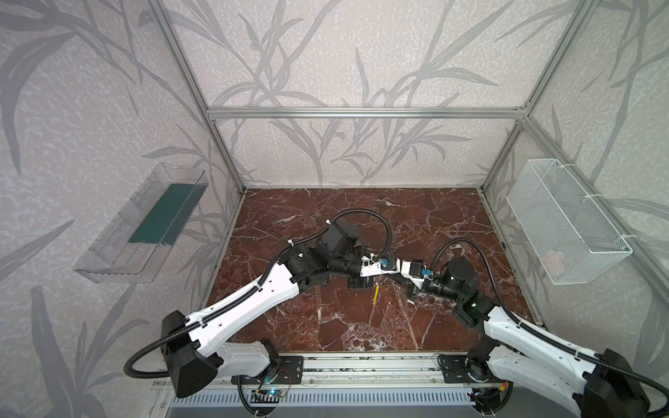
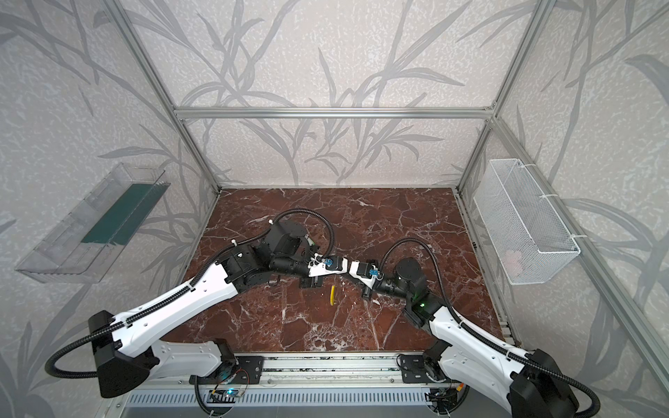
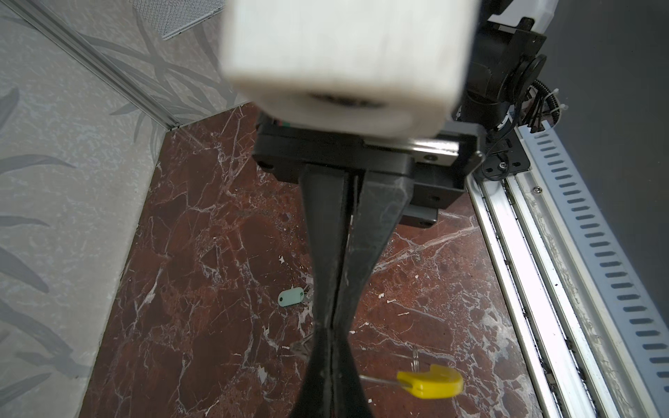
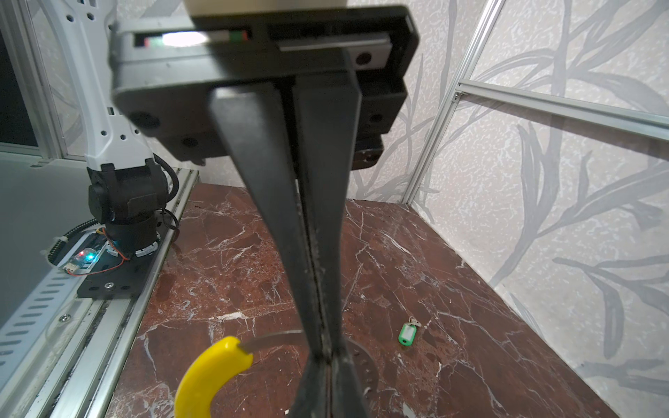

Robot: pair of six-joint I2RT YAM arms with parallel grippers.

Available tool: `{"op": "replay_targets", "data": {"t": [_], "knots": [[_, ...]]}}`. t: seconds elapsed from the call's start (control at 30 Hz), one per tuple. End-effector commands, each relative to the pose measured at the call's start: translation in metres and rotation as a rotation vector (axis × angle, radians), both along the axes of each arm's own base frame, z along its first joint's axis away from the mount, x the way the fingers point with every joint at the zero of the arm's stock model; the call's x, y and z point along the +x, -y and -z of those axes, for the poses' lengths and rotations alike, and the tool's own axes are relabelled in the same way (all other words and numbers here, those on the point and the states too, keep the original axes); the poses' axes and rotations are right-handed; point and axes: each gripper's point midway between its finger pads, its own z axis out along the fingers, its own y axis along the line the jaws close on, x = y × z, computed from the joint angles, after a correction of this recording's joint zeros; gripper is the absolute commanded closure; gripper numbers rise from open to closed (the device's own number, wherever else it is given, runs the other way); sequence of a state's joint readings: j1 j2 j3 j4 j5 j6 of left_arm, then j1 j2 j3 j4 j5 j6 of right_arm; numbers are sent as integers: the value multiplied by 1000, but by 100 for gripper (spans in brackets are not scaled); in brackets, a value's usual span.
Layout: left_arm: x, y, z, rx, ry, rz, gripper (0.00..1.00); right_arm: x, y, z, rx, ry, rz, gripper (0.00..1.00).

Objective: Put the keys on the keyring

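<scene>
The left gripper (image 3: 331, 383) is pressing its black fingers (image 3: 325, 253) together just beside the keyring's yellow sleeve (image 4: 206, 372). The wire is running from that sleeve behind the closed fingers. In both top views the sleeve (image 1: 376, 294) (image 2: 332, 295) is showing as a narrow slanted streak over the marble table (image 1: 325, 325), so the ring is tilting up on edge rather than lying flat. There the left gripper is sitting just left of the sleeve and the right gripper (image 1: 411, 291) just right of it, both slightly behind it.

The right gripper's fingers (image 4: 275, 217) are pressing together with no gap showing. The grey wire is leaving the sleeve, crossing at those fingers and reappearing on their other side. I cannot tell whether it is being gripped or passing behind them.

A key (image 3: 290, 297) with a pale green head is lying flat on the table, on the far side of the left fingers from the sleeve and apart from the ring. The right wrist view is showing a green-headed key (image 4: 407, 333) lying beyond the right fingers from the sleeve. Whether it is the same key I cannot tell.
</scene>
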State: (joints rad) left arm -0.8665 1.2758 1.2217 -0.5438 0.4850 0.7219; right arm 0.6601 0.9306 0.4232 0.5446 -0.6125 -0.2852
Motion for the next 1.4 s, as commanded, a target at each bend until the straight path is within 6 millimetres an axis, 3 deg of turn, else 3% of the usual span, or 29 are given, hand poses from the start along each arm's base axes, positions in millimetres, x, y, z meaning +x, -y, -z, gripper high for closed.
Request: {"op": "replay_targets", "data": {"t": [0.0,0.2,0.33,0.83,0.93,1.27,1.37], "knots": [[-12,1,0,-17,-23,39,100,-2,1,-18,44,70,-3,100],[12,-17,-14,-161,17,-94,78,0,3,-9,46,42,10,100],[11,-29,-16,-271,4,-115,73,0,1,-8,48,37,-2,100],[9,-19,-10,-413,-35,-98,79,-5,-4,-20,67,61,-66,100],[8,-17,-7,-410,-56,-89,83,-4,-4,-21,69,66,-60,100],[3,-12,-6,-416,-92,-51,85,-4,-4,-24,72,70,-61,100],[0,-9,-7,-416,-104,-32,92,-3,-5,-24,74,71,-60,100]]}}
